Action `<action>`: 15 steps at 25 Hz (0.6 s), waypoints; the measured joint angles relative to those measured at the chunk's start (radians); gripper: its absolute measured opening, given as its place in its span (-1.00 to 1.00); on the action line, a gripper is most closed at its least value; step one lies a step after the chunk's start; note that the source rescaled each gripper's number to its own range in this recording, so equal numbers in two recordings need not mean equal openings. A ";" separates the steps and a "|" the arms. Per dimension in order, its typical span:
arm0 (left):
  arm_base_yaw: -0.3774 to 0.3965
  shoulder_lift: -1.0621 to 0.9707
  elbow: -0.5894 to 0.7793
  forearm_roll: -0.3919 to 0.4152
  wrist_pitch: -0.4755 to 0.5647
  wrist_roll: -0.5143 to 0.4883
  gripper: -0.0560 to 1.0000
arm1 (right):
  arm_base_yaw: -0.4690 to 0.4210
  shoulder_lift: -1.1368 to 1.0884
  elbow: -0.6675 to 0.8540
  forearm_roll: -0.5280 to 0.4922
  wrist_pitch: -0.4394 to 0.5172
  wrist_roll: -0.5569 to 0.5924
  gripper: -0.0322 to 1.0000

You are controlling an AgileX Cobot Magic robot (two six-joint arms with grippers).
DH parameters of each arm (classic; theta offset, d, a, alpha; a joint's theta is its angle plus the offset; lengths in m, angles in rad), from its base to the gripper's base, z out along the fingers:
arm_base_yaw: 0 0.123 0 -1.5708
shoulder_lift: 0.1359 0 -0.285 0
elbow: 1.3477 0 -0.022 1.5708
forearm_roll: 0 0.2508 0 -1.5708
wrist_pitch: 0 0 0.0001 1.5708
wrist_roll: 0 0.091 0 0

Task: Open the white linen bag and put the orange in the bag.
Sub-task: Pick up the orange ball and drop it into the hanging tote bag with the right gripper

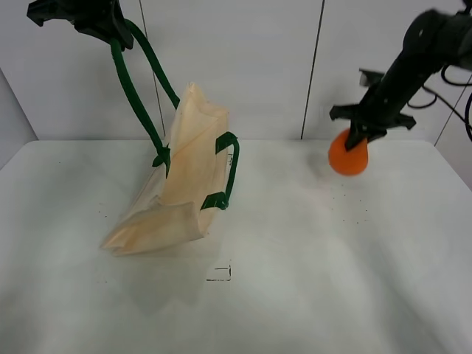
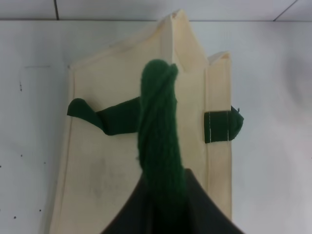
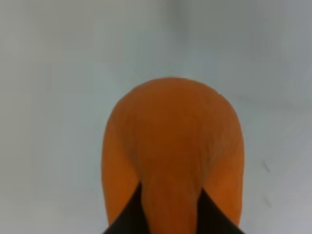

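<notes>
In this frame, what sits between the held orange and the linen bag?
Nothing: in the exterior high view only bare white table separates the orange from the white linen bag.

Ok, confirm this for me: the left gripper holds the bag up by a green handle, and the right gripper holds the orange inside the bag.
Not quite. The left gripper does hold the white linen bag up by a green handle, and the right gripper does hold the orange. But the orange is not inside the bag. It is well off to the right, apart from the bag, as the exterior high view shows.
</notes>
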 joint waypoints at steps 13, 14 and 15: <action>0.000 0.000 0.000 0.000 0.000 0.000 -0.89 | 0.322 0.027 -0.150 0.279 -0.149 0.000 -0.94; 0.000 0.000 0.000 0.000 0.000 0.000 -0.89 | 0.345 0.049 -0.150 0.286 -0.164 0.000 -0.94; 0.000 0.000 0.000 0.000 0.000 0.000 -0.89 | 0.369 0.069 -0.150 0.290 -0.182 0.000 -0.94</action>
